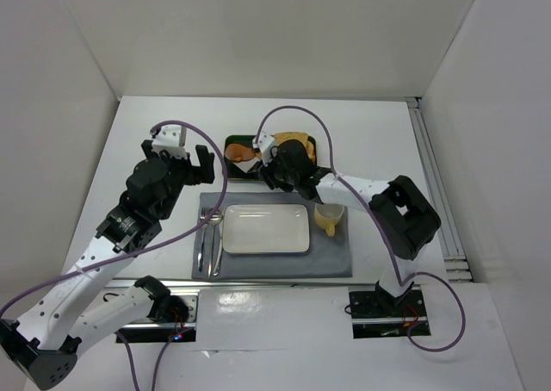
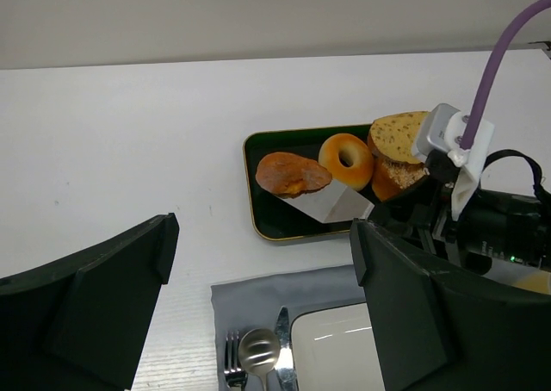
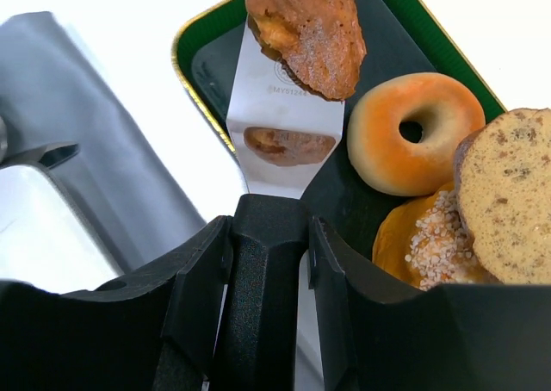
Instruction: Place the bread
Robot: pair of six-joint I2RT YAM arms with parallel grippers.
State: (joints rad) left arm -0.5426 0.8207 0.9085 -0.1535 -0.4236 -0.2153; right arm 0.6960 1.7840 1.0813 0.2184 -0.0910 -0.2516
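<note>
The bread (image 3: 306, 29), an oblong orange-brown roll, rests on the far end of a shiny metal spatula blade (image 3: 284, 124) over the dark green tray (image 3: 202, 64). It also shows in the left wrist view (image 2: 291, 174) and the top view (image 1: 241, 152). My right gripper (image 3: 269, 236) is shut on the spatula's black handle. My left gripper (image 2: 263, 305) is open and empty, held above the left end of the grey mat (image 2: 258, 296), apart from the tray (image 2: 275, 227).
A ring donut (image 3: 413, 133) and stacked seeded loaf slices (image 3: 508, 193) lie in the tray. A white rectangular plate (image 1: 265, 228) sits on the mat with fork, spoon (image 2: 258, 350) and knife at its left. A yellow cup (image 1: 329, 218) stands at its right.
</note>
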